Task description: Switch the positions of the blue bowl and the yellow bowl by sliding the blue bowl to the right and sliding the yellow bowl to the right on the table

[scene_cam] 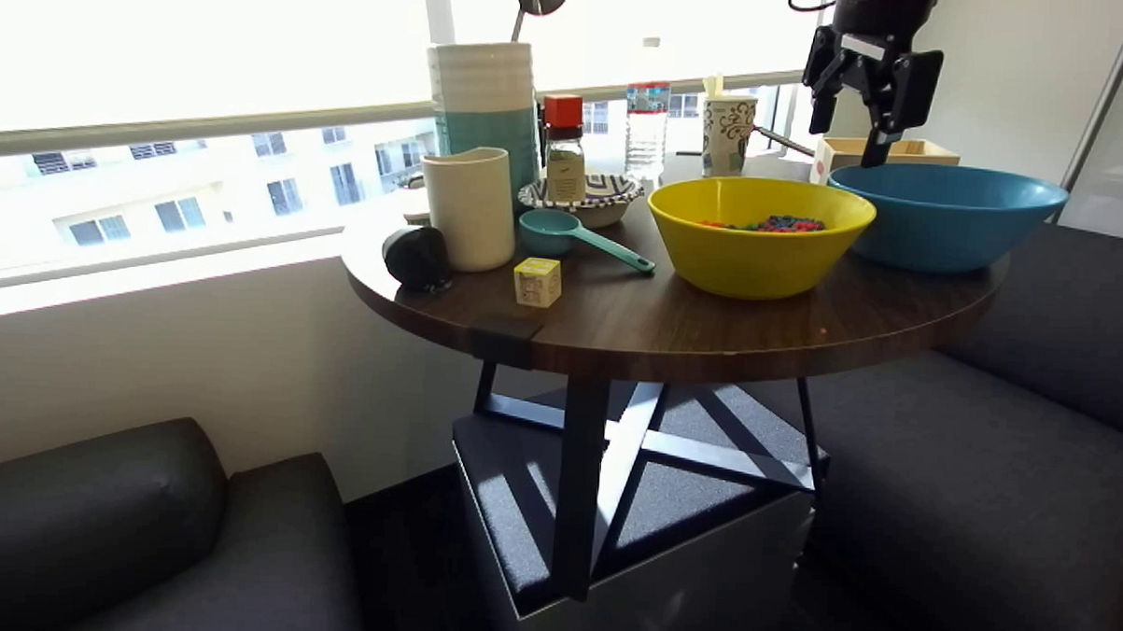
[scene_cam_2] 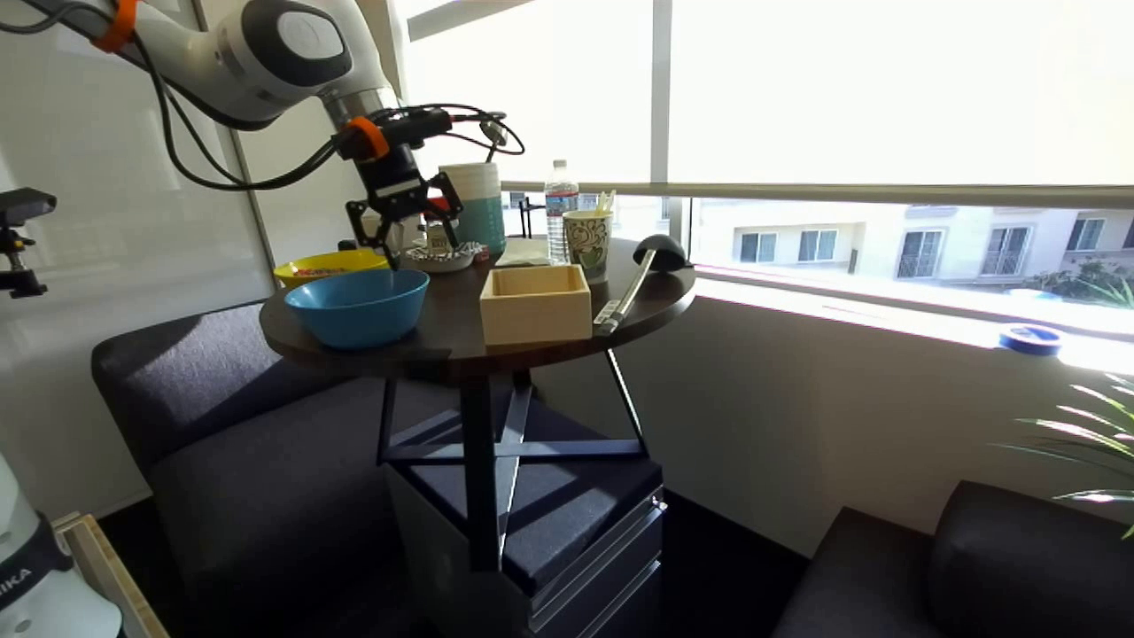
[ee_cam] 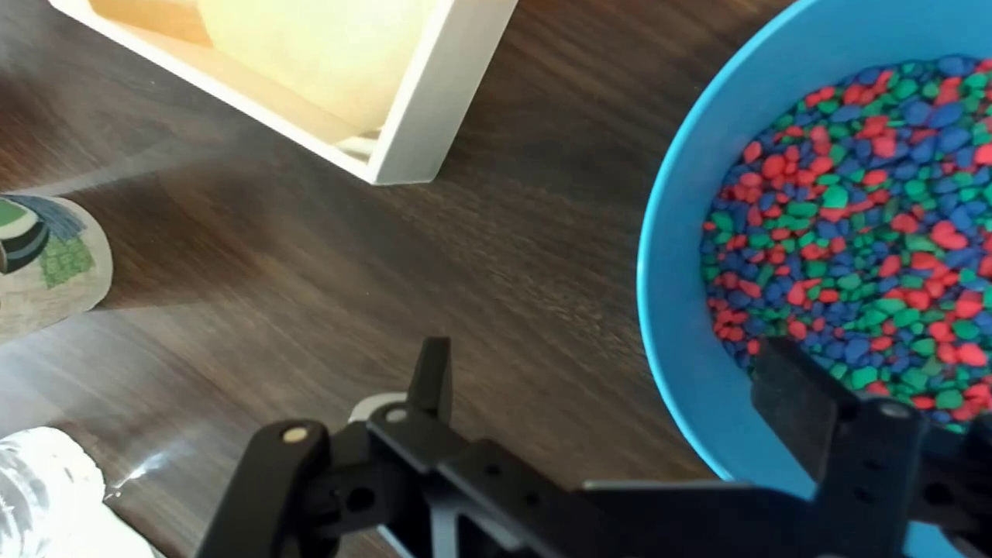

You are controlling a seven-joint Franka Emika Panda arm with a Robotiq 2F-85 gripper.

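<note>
The blue bowl (scene_cam: 948,226) stands upright on the round dark brown table (scene_cam: 617,327), right of the yellow bowl (scene_cam: 760,252) in that exterior view. In an exterior view the blue bowl (scene_cam_2: 359,310) partly hides the yellow bowl (scene_cam_2: 361,259). Both hold coloured pebbles. In the wrist view the blue bowl (ee_cam: 674,256) fills the right side, and the yellow bowl is out of view. My gripper (ee_cam: 604,349) is open and empty, with one finger over the blue bowl's inside and the other outside its rim. The gripper also shows in both exterior views (scene_cam: 848,134) (scene_cam_2: 425,252). Contact cannot be told.
A wooden box (scene_cam_2: 536,319) stands beside the blue bowl. A ladle (scene_cam_2: 638,283) lies beside the box, and a paper cup (scene_cam_2: 587,244) and water bottle (scene_cam_2: 560,204) stand beyond it. A teal scoop (scene_cam: 550,231), small tan block (scene_cam: 537,282) and white cup (scene_cam: 472,210) sit left of the yellow bowl.
</note>
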